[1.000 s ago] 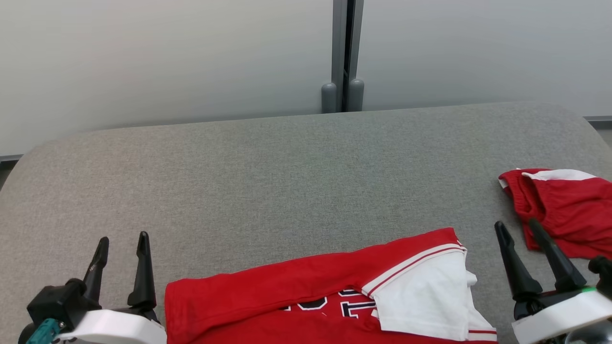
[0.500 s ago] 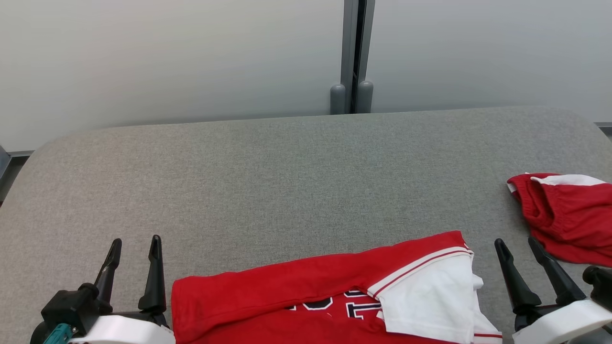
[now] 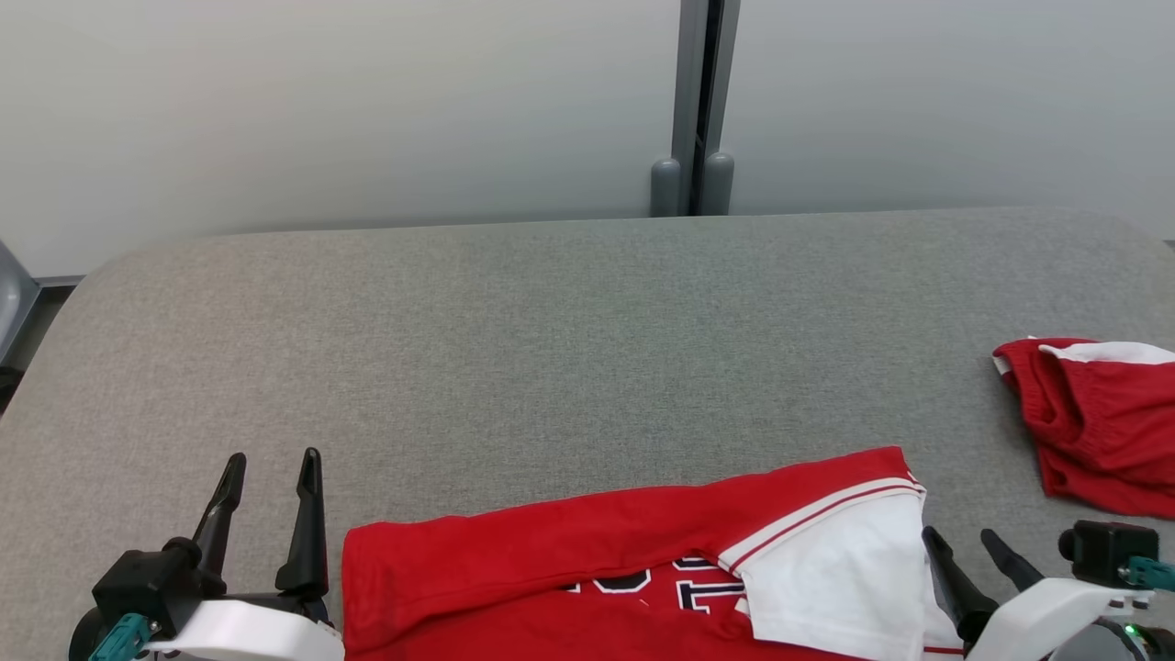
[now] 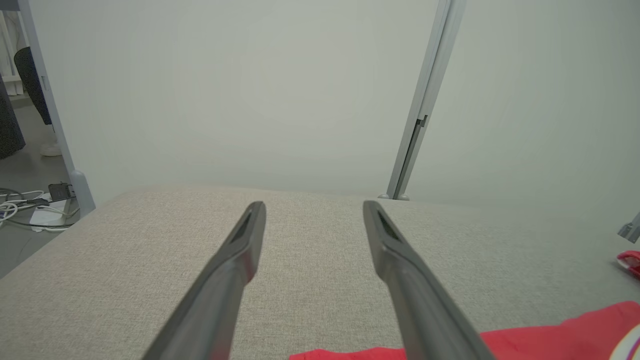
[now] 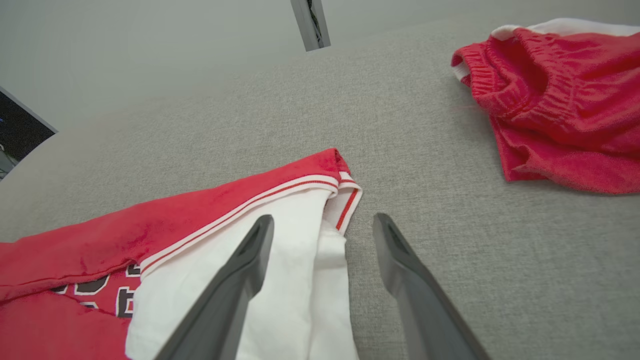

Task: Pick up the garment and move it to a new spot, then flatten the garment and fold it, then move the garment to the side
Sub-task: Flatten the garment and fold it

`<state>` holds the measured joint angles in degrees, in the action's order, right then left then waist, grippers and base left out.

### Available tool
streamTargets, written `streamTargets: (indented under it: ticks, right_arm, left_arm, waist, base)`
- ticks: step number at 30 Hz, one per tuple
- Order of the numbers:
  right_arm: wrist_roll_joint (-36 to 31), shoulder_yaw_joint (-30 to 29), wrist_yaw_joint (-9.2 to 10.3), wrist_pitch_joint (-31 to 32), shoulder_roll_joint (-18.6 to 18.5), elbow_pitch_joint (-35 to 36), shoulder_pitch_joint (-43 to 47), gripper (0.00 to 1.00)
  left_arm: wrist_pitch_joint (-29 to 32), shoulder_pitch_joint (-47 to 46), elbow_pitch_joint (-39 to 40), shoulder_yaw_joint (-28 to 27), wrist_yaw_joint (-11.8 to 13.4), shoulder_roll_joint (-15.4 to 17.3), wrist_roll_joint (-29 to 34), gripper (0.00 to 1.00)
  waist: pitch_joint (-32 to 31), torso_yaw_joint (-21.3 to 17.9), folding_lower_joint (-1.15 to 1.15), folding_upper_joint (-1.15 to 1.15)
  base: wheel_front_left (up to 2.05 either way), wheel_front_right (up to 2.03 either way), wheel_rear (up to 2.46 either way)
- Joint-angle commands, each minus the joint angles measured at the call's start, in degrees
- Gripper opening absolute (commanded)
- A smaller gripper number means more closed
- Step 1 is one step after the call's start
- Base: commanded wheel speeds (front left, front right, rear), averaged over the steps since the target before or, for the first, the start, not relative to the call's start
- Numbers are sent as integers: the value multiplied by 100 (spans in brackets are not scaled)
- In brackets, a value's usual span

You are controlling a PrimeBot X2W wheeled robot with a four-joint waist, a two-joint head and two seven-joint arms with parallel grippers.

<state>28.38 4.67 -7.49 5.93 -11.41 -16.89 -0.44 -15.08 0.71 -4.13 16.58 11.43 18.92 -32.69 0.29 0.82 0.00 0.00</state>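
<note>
The garment (image 3: pixel 587 560) is a red shirt with white sleeve parts and dark lettering, lying rumpled at the near edge of the grey padded table (image 3: pixel 551 349). It also shows in the right wrist view (image 5: pixel 210 220) and as a red edge in the left wrist view (image 4: pixel 560 335). My left gripper (image 3: pixel 272 468) stands open just left of the garment, nothing between its fingers. My right gripper (image 3: pixel 959 542) is open beside the garment's white sleeve end, its fingertips (image 5: pixel 265 225) over the sleeve's edge.
A second red piece with an elastic waistband (image 3: pixel 1097 422) lies at the table's right edge, also in the right wrist view (image 5: pixel 555 100). A grey partition post (image 3: pixel 702 101) stands behind the table. Cables lie on the floor (image 4: pixel 30 205) at the left.
The camera has shifted, so the whole scene slid right. My right gripper has moved down beside the garment's white sleeve end.
</note>
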Motion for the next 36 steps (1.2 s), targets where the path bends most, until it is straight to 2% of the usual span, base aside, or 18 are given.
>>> streamTargets:
  ticks: [1, 12, 17, 20, 22, 23, 24, 25, 26, 36]
  right_arm:
    - [103, 25, -2, 116, 16, -203, -161, 100]
    - [462, 236, -2, 489, -15, -1643, -708, 100]
    - [860, 397, -2, 898, 170, -2002, -645, 100]
    - [1136, 570, -5, 1150, 281, -1988, -597, 100]
    - [1294, 612, -9, 1135, 302, -1885, -612, 49]
    - [1337, 627, -8, 1084, 272, -1855, -627, 41]
    - [1365, 640, -7, 1021, 235, -1826, -644, 26]
    - [1365, 640, -7, 1021, 235, -1826, -644, 26]
    - [1388, 647, -6, 960, 206, -1803, -664, 0]
    - [1702, 551, -1, 446, -71, -1746, -783, 0]
  left_arm:
    - [5, -106, -5, -3, -18, 7, 0, 100]
    - [116, -268, -86, 70, -110, 11, -89, 100]
    - [128, -239, -105, 59, -104, 48, -121, 100]
    - [136, -250, -118, 71, -109, 52, -136, 100]
    - [133, -245, -122, 69, -103, 53, -135, 100]
    - [131, -240, -128, 69, -100, 51, -140, 100]
    - [129, -239, -130, 73, -99, 48, -145, 100]
    - [129, -239, -130, 73, -99, 48, -145, 100]
    - [129, -241, -134, 83, -101, 45, -149, 100]
    - [137, -227, -173, 129, -102, 53, -170, 100]
  waist:
    - [29, 43, 0, 0]
    - [115, 318, 0, 0]
    - [101, 395, 0, 0]
    - [92, 420, 0, 0]
    - [85, 419, 0, 0]
    - [82, 414, 0, 0]
    - [78, 409, 0, 0]
    - [78, 409, 0, 0]
    - [75, 405, 0, 0]
    - [19, 318, 0, 0]
  base:
    - [0, 0, 0]
    - [0, 0, 0]
    - [0, 0, 0]
    - [0, 0, 0]
    - [0, 0, 0]
    - [0, 0, 0]
    - [0, 0, 0]
    - [0, 0, 0]
    - [0, 0, 0]
    - [0, 0, 0]
